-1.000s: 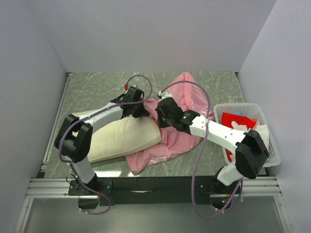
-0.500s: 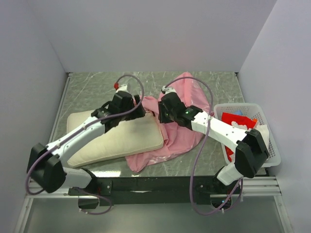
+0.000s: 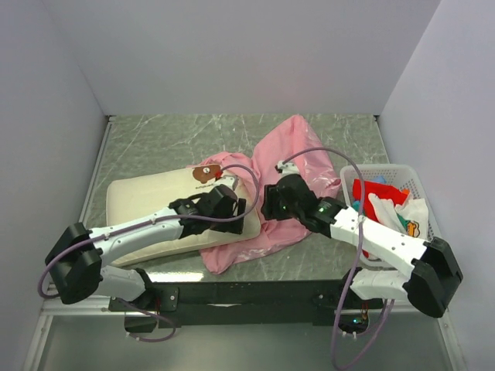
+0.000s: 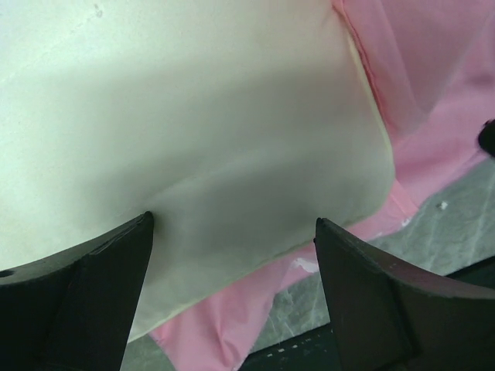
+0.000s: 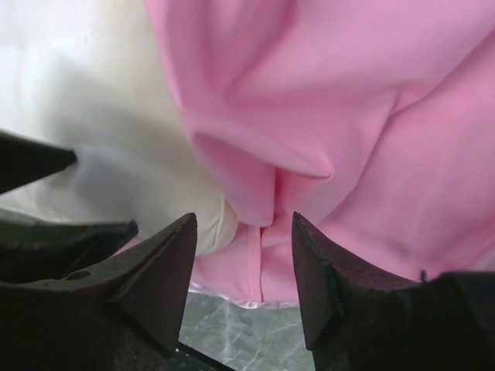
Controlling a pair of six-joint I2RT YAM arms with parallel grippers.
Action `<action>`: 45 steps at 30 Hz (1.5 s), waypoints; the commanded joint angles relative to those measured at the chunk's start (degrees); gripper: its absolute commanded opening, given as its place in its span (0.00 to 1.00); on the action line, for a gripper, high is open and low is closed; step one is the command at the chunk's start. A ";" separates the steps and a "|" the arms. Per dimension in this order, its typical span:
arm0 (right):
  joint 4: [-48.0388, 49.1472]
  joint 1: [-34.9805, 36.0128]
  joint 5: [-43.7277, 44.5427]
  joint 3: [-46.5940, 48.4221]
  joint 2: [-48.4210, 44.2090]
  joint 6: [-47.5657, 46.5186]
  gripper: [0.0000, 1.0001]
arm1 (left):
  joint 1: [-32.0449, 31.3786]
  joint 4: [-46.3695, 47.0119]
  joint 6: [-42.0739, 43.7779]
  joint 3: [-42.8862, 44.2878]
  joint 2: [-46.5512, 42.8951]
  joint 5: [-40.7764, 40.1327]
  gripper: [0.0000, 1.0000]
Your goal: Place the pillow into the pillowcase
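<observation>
Pillow (image 4: 193, 116) lies beneath spread left jaws, apparently untouched.

A white plastic basket (image 3: 379, 168) sits at the right edge of the frame on a grey-green marbled table (image 3: 155, 143). Inside it, a red cloth (image 3: 362, 193) lies toward the left, and a white cloth with colourful print (image 3: 404, 214) is heaped on the right. Plain pale walls (image 3: 232, 54) enclose the table. A metal rail (image 3: 85, 297) runs along the bottom.
</observation>
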 commanded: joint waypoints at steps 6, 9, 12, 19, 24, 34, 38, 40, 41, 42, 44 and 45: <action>13.41 0.93 -5.20 -4.42 7.32 2.61 0.52 | -1.17 4.86 -0.19 1.68 6.43 -5.01 0.58; 15.08 0.67 -3.71 -4.41 10.59 2.60 0.49 | -1.17 5.21 -0.80 1.33 7.13 -5.98 0.28; 15.35 0.76 -2.04 -4.41 12.26 2.87 0.27 | -1.17 4.34 -1.59 2.03 7.22 -7.30 0.01; 9.03 2.69 -0.81 -5.11 6.39 3.13 0.00 | 0.93 0.82 -3.62 7.74 6.51 -9.68 0.01; 1.91 5.15 -0.97 -2.92 -3.54 2.52 0.00 | 4.10 3.27 -3.35 12.04 10.12 -6.17 0.01; 0.67 9.01 -6.51 2.44 -5.77 3.13 0.00 | 5.25 10.56 -5.55 16.54 19.34 3.23 0.01; 5.93 9.46 -6.08 -1.32 -1.98 5.23 0.00 | 5.33 13.38 -7.48 13.29 18.57 6.58 0.01; 6.38 9.37 -3.89 -2.39 0.03 6.03 0.00 | 5.68 13.56 -8.19 10.83 16.64 7.19 0.01; 6.99 9.37 -3.27 -3.26 0.65 6.29 0.00 | 6.12 13.47 -8.45 10.04 15.84 7.20 0.04; 7.09 9.28 -2.65 -3.70 1.18 6.47 0.00 | 6.39 13.30 -8.80 8.55 15.05 7.20 0.15; 7.35 9.11 -1.33 -4.67 2.24 6.91 0.00 | 7.09 12.42 -9.15 6.44 12.24 7.11 0.31; 7.35 9.02 -1.15 -4.85 2.33 7.00 0.01 | 7.35 12.16 -9.16 5.73 11.10 7.02 0.37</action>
